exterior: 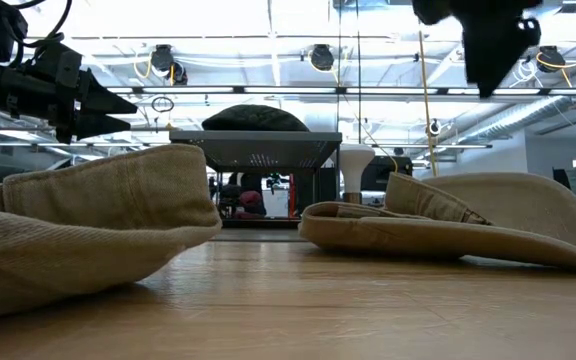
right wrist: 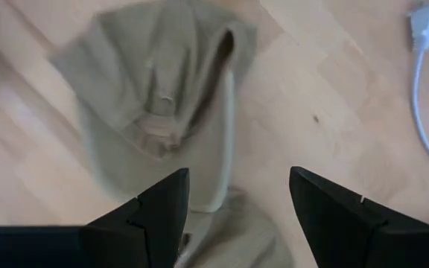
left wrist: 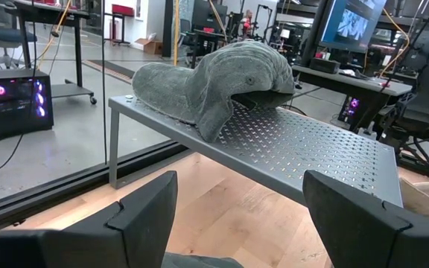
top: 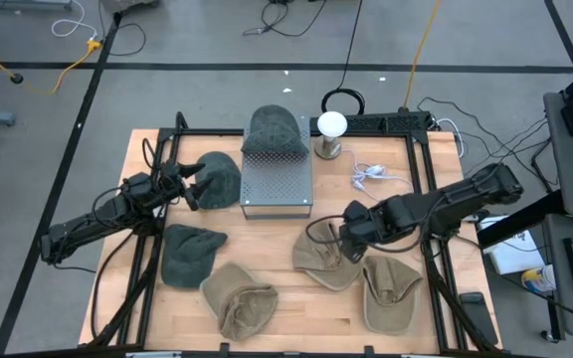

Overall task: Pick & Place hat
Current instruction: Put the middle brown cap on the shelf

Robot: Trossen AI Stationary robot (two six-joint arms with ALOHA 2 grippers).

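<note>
The tan cap (top: 326, 257) is seen lying on the wooden table (top: 296, 298) directly beneath the right gripper (top: 349, 237), which is held above it with fingers spread and nothing between them; the cap's long axis appears to run across the finger gap. The left gripper (top: 189, 185), likewise spread and empty, is held over a green cap (top: 219, 179) beside the perforated metal stand (top: 277, 179), on which another green cap (top: 274, 131) rests; a workshop floor surrounds the table

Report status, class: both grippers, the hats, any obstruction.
Left gripper open, beside the green hat. Right gripper open above the tan hat. One green hat on the metal shelf. White cable nearby, not blocking.
</note>
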